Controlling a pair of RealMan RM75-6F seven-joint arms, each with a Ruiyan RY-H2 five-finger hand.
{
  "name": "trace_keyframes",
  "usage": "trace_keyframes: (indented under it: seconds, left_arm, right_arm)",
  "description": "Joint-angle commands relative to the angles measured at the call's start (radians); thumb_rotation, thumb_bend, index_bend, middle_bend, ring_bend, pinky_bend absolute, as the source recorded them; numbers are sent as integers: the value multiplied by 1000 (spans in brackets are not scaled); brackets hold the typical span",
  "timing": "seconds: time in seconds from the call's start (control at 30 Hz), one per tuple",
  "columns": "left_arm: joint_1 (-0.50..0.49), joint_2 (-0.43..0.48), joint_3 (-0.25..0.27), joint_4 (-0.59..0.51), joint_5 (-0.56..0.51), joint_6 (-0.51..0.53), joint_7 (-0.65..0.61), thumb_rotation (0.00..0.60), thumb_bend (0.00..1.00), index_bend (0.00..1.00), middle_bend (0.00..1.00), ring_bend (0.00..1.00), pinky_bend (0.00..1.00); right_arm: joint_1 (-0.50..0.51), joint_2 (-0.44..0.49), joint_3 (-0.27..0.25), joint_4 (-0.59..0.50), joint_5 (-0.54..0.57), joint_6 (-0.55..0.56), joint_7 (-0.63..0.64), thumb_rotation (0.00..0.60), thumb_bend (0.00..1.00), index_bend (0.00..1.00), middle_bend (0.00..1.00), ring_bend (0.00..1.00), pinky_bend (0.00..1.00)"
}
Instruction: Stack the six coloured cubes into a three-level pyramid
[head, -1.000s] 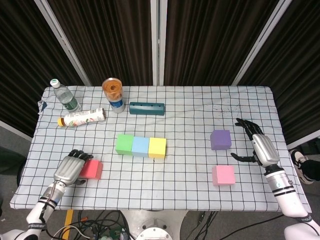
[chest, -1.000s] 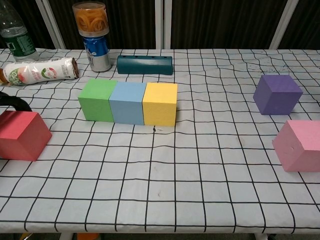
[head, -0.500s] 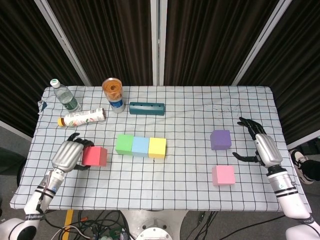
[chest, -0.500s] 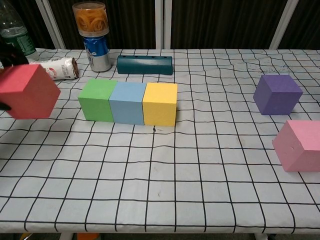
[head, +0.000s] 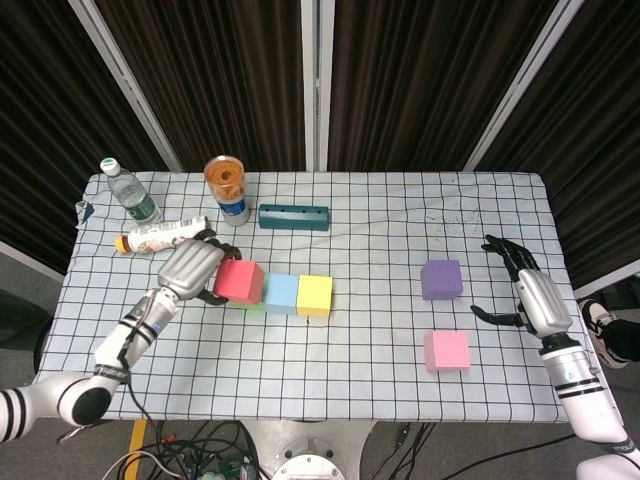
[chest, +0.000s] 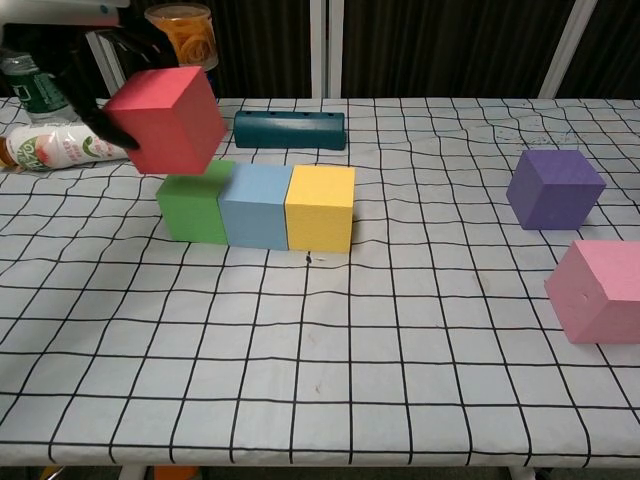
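3 cubes sit touching in a base row: green (chest: 194, 205), blue (chest: 256, 206), yellow (chest: 320, 207). The change: within the last second the left hand (head: 190, 268) has lifted the red cube (chest: 166, 119) off the table near the front-left edge and carried it up and in; it now holds the cube above the green one, slightly tilted, not yet touching down. My read is level 2 is starting, and the cube probably wants to shift right to straddle the green/blue seam before release, otherwise the pyramid offset is wrong. Purple (head: 441, 279) and pink (head: 447, 350) cubes are untouched on the right side, well apart from the row, so 3 placements remain. The right hand (head: 525, 290) holds nothing, fingers spread wide, beside purple without touching it; it has drifted a little. View differences: the head view shows both hands and the full layout, but red hides most of green from above, so height over the row can't be judged there. The chest view shows red's lower edge overlapping green's top plus the tilt, yet shows only dark fingers (chest: 98, 118) behind the cube and no right hand at all. Clutter at the back: bottle (head: 130, 193), lying bottle (head: 165, 236), can (head: 227, 188), teal box (head: 294, 216), all clear of the row.
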Motion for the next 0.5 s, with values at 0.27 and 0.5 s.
trace_keyframes:
  seconds: [0.27,0.5]
  left_arm:
    - [-156,-81,11,67,-207,-36,143,600,119,424,488,353,168]
    - [-207,-104,45,54,-324,11,216,600,118,420,485,353,168]
  right_arm:
    - [-7,9,1,-14,5,5,-12,600,100,0,154,0,0]
    - [-6,11,4,-12,7,1,-8,600,100,0,154,0,0]
